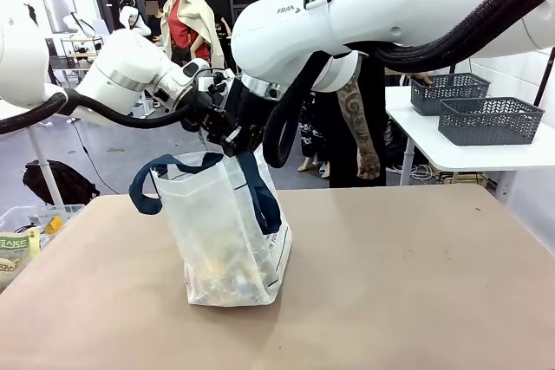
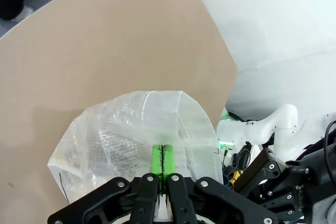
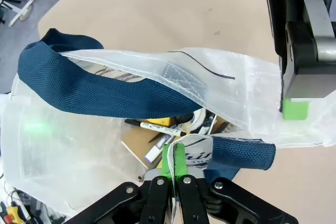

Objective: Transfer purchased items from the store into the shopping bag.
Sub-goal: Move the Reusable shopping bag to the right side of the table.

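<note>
The shopping bag (image 1: 227, 236) stands upright left of the table's middle, its navy handles (image 1: 260, 192) hanging loose. My left gripper (image 1: 224, 140) and right gripper (image 1: 245, 143) meet at its top rim. In the left wrist view my left gripper (image 2: 161, 163) is shut on the bag's translucent rim (image 2: 157, 114). In the right wrist view my right gripper (image 3: 174, 163) is shut on the rim beside a navy handle (image 3: 241, 153). Inside the bag (image 3: 63, 145) lie purchased items (image 3: 163, 125): pens, a roll and something yellow. The store is out of view.
A person (image 1: 360, 127) stands behind the far edge of the tan table (image 1: 416, 283). Two dark grey lattice baskets (image 1: 490, 119) sit on a white side table at back right. A clear bin (image 1: 26, 236) with goods sits off the table's left edge.
</note>
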